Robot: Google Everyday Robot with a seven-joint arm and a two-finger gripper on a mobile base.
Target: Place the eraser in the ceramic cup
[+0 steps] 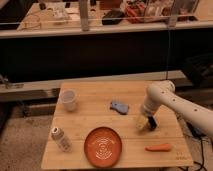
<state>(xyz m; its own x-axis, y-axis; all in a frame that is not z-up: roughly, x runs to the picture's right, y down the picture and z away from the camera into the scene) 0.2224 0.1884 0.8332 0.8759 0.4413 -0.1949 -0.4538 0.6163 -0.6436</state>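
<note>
The gripper (145, 124) hangs low over the right part of the wooden table (95, 122), at the end of a white arm (172, 102) that reaches in from the right edge. Whether it is wide, narrow or holding something cannot be told. Just to its left, near the middle of the table, lies a small blue-grey eraser (119, 106), apart from the gripper. Below the gripper, near the table's front right corner, lies an orange carrot (158, 147). An orange plate (102, 146) with a pale pattern sits at the front middle of the table. To the left of the plate a white bottle (60, 138) with a label stands upright. The ceramic cup (68, 100), plain white, stands upright at the back left of the table, well apart from the eraser and the gripper.
</note>
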